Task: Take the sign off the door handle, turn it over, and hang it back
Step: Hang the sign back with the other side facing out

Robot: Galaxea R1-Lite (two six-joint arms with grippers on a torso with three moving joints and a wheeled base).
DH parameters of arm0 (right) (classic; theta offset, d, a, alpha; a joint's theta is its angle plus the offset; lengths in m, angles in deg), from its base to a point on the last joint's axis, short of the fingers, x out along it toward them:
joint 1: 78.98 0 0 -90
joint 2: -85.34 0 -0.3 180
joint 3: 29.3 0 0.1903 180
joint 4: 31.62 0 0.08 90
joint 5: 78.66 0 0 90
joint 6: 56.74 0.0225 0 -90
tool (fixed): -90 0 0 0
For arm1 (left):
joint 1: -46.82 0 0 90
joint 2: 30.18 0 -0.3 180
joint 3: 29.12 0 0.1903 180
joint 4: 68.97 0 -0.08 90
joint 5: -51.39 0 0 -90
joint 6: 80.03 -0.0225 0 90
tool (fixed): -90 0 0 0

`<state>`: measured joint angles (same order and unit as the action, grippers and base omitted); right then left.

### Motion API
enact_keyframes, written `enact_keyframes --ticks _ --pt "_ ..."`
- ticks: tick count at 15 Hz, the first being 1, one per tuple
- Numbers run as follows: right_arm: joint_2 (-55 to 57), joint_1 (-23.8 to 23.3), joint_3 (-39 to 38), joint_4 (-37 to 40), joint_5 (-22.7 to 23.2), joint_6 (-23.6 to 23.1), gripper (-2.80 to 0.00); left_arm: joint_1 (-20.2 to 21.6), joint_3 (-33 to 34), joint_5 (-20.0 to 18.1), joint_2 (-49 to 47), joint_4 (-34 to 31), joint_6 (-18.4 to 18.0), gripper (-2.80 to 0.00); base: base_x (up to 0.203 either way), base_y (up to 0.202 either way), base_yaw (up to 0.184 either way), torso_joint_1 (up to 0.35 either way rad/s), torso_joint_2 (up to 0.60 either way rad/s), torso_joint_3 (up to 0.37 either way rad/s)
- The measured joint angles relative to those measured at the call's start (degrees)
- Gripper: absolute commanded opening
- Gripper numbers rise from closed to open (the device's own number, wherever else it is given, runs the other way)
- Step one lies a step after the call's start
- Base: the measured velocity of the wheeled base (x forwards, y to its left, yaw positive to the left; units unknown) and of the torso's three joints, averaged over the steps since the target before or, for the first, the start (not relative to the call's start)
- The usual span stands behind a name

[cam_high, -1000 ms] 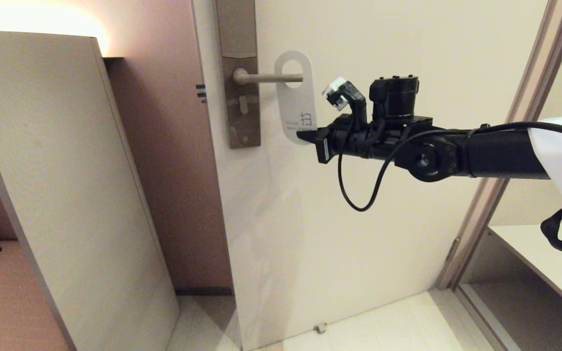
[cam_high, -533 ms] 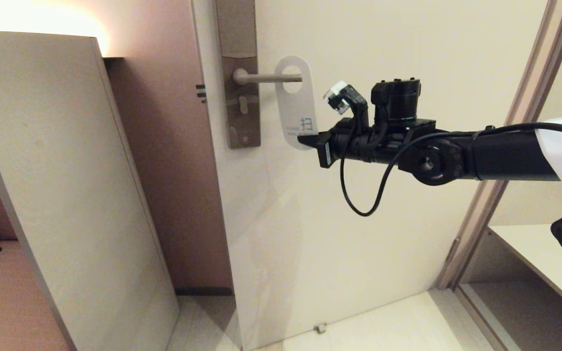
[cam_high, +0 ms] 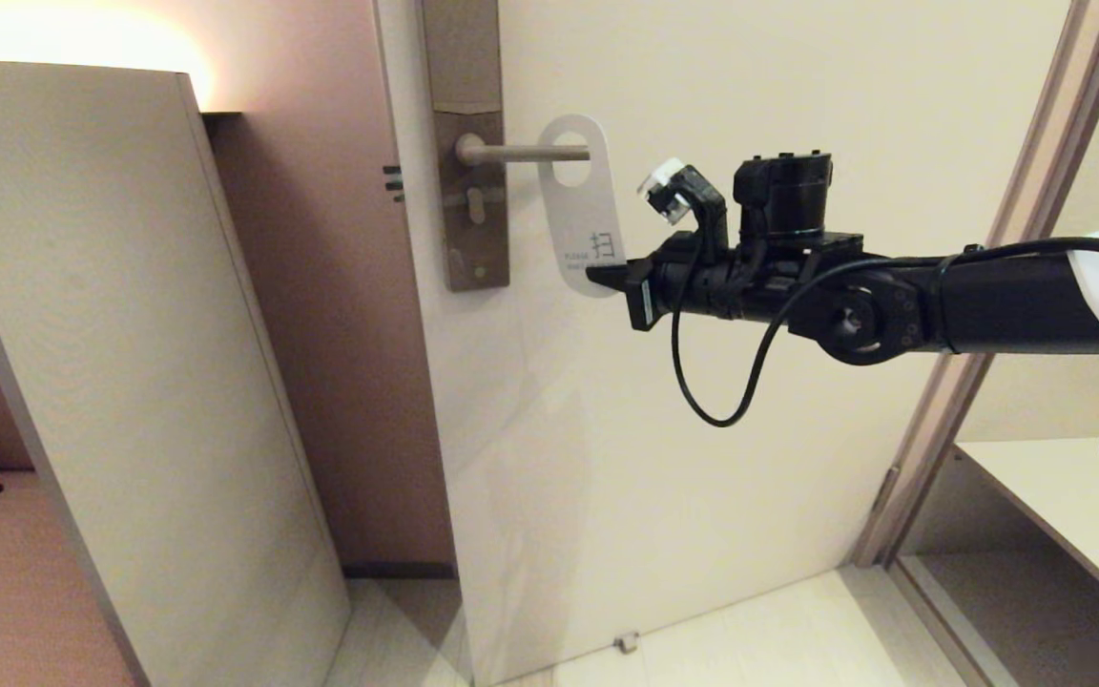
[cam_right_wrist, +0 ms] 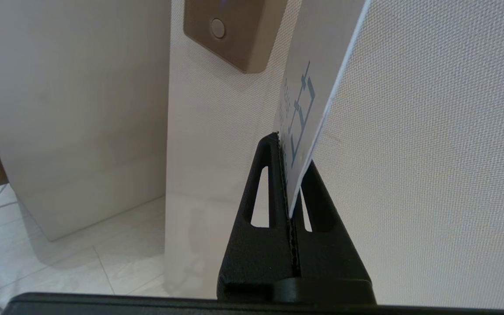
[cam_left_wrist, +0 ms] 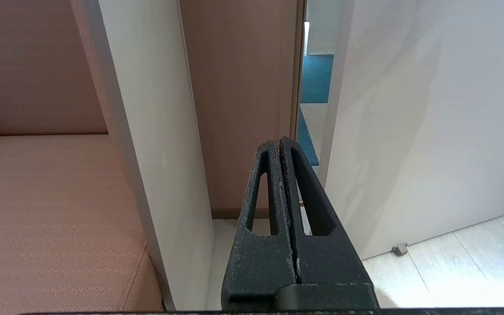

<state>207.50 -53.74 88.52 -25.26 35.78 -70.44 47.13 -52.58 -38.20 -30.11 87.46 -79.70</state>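
Observation:
The sign [cam_high: 580, 215] shows its white face with teal print and hangs tilted, its oval hole around the outer end of the door handle [cam_high: 523, 152]. My right gripper [cam_high: 599, 277] reaches in from the right, level, and is shut on the sign's lower corner. In the right wrist view the sign [cam_right_wrist: 306, 87] stands up from between the black fingers [cam_right_wrist: 264, 175], which are pressed on its bottom edge, close to the door. My left gripper [cam_left_wrist: 280, 141] is shut with nothing in it, low down and facing the gap beside the door; the head view does not show it.
The handle sits on a tall grey-brown plate [cam_high: 470, 229] with a keyhole, on the cream door [cam_high: 702, 496]. A tall pale panel [cam_high: 130, 363] stands to the left. The door frame [cam_high: 1017, 219] and a shelf [cam_high: 1074, 515] lie to the right. A small doorstop [cam_high: 626, 643] sits on the floor.
My right gripper has shifted slightly right and down with the sign's corner. The sign has dropped a little on the handle. The left gripper's earlier state is not shown.

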Motion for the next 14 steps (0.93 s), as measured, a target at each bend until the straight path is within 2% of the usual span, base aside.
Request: enact_keyframes --ticks 14 --pt "-1.9 0.0 -2.6 -0.2 0.0 -0.9 -2.80 0.0 0.0 0.0 0.0 0.0 0.0 -2.80 0.000 0.000 0.000 0.000 0.00 0.000"
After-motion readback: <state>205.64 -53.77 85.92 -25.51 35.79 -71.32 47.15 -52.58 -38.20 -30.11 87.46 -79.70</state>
